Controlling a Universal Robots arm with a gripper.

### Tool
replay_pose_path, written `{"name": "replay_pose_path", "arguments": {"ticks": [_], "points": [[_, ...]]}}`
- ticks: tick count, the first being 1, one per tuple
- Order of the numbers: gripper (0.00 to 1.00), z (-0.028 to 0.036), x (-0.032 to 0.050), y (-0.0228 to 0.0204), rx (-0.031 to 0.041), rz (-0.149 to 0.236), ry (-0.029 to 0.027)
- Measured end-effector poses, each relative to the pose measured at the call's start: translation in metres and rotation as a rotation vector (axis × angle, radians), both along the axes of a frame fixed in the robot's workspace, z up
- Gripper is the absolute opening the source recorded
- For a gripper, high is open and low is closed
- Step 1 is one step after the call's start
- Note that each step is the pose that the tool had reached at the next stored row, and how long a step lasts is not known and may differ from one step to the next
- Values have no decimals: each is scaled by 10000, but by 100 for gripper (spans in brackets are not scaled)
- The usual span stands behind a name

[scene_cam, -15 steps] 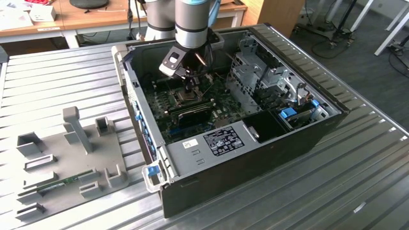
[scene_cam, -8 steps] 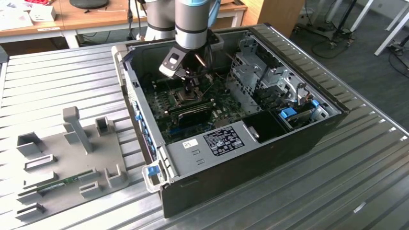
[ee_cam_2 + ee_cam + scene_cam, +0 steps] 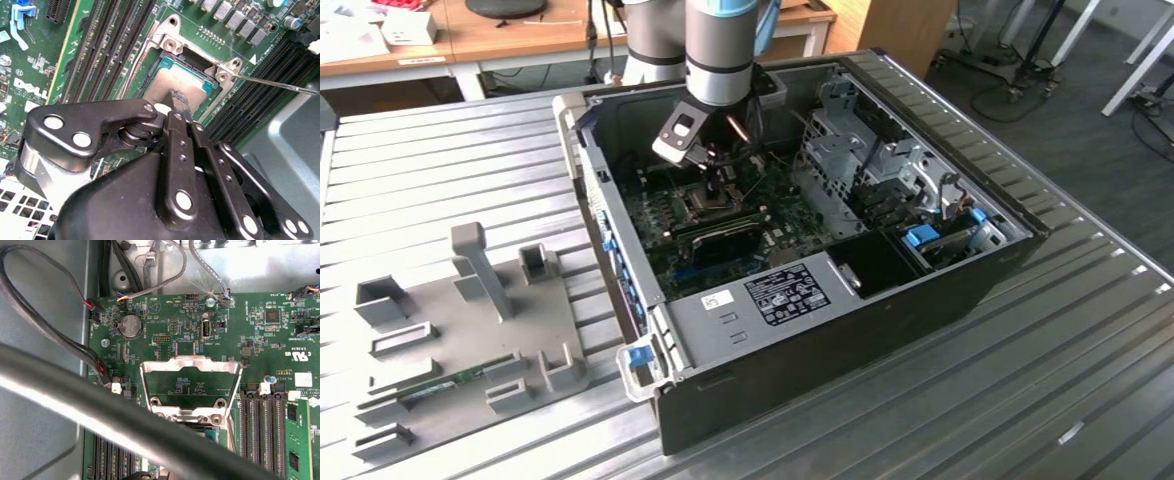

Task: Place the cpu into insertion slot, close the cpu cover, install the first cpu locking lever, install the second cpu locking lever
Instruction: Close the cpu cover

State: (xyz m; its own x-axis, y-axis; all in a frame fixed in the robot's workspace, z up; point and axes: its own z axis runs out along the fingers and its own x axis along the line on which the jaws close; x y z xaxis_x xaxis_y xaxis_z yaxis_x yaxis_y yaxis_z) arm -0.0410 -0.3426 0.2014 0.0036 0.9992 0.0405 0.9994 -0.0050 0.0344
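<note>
Arm (image 3: 718, 50) reaches down into the open PC case (image 3: 987, 270), which lies on the ribbed metal worktop (image 3: 1067, 400). Its jaws hang over the socket area of the green board (image 3: 781, 215).

In the second wrist view the cpu (image 3: 170, 82) sits flat in the slot (image 3: 170, 42), grey top up, w/ the silvery rim around it. The jaws look closed, w/ tips (image 3: 178, 98) together and nothing seen between them. They are right over the cpu's top, near its middle; can't tell if they touch it. A thin lever rod (image 3: 280, 86) runs off from the rim's corner, above the black memory slots (image 3: 260, 75) on that side. More memory slots (image 3: 115, 45) flank the other side.

In the first wrist view the cover (image 3: 190, 362) is open, swung up off the slot on its hinge. Green board shows through its window. Its hinge edge (image 3: 187, 415) sits at the socket, and a corner of the cpu (image 3: 210, 432) shows just beside it. A coin cell (image 3: 130, 326) lies further out on the board. A blurred grey bar (image 3: 100, 415) crosses the foreground.

In the exterior view, a grey fixture plate (image 3: 520, 290) lies on the worktop, on the exterior view's left of the case, well apart from the jaws.
</note>
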Motion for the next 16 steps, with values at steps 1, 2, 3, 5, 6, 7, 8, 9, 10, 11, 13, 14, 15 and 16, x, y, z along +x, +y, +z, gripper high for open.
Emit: {"name": "replay_pose_path", "arguments": {"ticks": [1,2,3,5,6,7,8,9,10,11,13,14,15,16], "points": [[10,-1,0,0,-1,0,0],[10,-6,0,1,4,0,-2],[10,-10,0,1,3,0,-2],[10,-14,0,-1,-3,0,2],[10,-15,-1,-1,-5,0,3],[10,-15,0,-1,-5,0,3],[10,-16,0,0,-4,0,2],[10,-17,0,0,-1,0,1],[10,-17,0,0,-1,0,0],[10,-17,0,0,-1,0,0],[10,-19,-1,0,-1,0,1],[10,-23,-1,0,-3,0,3],[10,-27,-1,-1,-7,-1,6],[10,-31,-1,-1,-10,0,7]]}}
